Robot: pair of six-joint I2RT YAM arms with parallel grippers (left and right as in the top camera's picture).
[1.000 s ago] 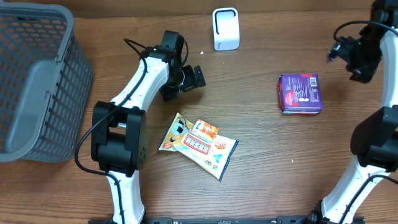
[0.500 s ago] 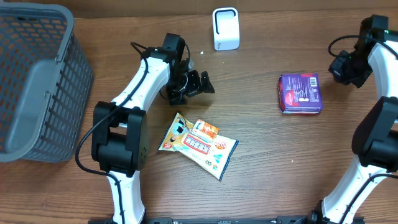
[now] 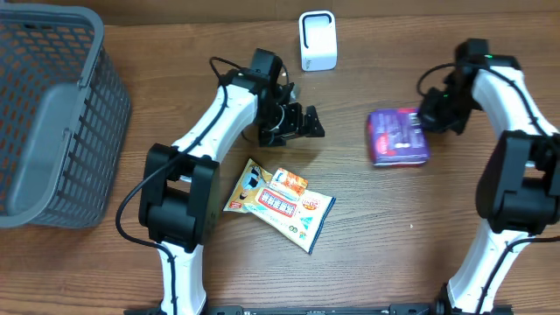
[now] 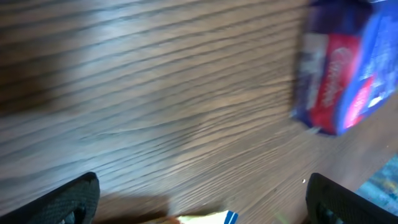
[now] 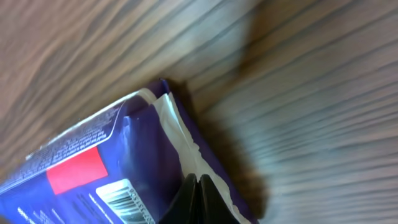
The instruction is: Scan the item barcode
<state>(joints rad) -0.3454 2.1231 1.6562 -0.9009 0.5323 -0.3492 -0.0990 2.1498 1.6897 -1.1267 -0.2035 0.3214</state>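
Closing right hand: my right hand [image 3: 431,111] has swung in from the far side of the bench [image 3: 394,236]. Its fingers, apart a second ago, are now pressed tight together at the right end of the purple pack [image 3: 398,137].
Purple pack: it has slid left and turned a little from where it lay. It lies flat on the bench, below and to the right of the white scanner [image 3: 317,40] and well apart from it.
Grip: in my right wrist view the closed tips sit on the pack's white seam. I cannot tell whether they pinch a fold of wrapper or only nudge it.
Barcode: the barcode [image 5: 124,198] shows on the upward face beside a red panel, so it points at the ceiling, not at the scanner.
Left hand: my left hand [image 3: 302,122] has travelled right across the bench. It is spread wide and empty, above bare wood between the scanner and the snack pouch [image 3: 278,203].
Unmoved: the scanner, the pouch and the grey basket [image 3: 52,114].
Meaning for the task: I judge the purple pack is the chosen item and this is only the first contact. It still has to be lifted, and its barcode turned toward the scanner.
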